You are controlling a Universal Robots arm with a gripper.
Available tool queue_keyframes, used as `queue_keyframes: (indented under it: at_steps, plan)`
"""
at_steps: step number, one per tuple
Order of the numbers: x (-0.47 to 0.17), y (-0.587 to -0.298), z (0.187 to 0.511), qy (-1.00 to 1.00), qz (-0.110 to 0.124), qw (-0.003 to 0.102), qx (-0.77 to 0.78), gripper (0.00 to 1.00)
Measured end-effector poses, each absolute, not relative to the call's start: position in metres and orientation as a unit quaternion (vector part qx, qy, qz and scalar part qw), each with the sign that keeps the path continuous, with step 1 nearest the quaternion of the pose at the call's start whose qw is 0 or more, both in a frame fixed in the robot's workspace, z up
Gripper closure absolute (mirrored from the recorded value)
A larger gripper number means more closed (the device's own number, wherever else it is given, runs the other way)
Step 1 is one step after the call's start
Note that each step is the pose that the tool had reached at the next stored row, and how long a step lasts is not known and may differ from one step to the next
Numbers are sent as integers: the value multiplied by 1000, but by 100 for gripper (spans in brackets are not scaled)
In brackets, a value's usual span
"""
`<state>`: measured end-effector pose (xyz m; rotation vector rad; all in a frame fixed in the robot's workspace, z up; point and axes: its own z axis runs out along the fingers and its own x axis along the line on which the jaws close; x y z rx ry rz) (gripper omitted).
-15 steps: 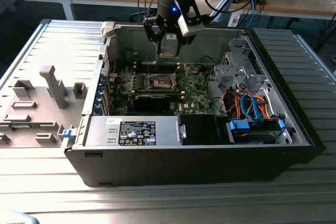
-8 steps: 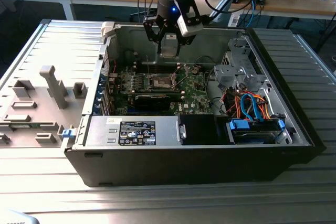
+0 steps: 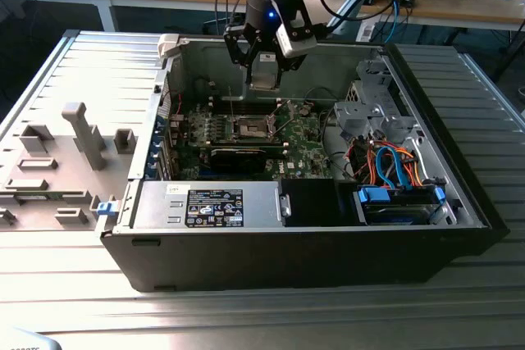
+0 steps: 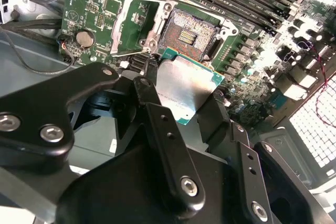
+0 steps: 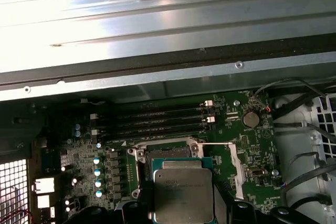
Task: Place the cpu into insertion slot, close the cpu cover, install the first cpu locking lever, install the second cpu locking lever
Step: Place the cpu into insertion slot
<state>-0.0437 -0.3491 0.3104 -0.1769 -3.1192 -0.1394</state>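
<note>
End effector: we see our end effector (image 3: pixel 265 78) clenched on the cpu (image 4: pixel 185 88), held aloft.
Slot: the insertion slot (image 4: pixel 188 35) lies bare; the cpu cover (image 4: pixel 129 27) stands open.
Progress: we judge the cpu pick finished.

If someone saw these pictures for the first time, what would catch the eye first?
The gripper grips the cpu above the open computer case. Below it, the insertion slot lies bare on the green board, and its cover stands open beside it.
</note>
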Motion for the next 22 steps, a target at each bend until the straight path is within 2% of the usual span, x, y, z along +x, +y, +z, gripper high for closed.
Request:
queue_keyframes:
  at_steps: [22]
  plan:
    - [-44,-349,310,-995,-45,6,-88,46]
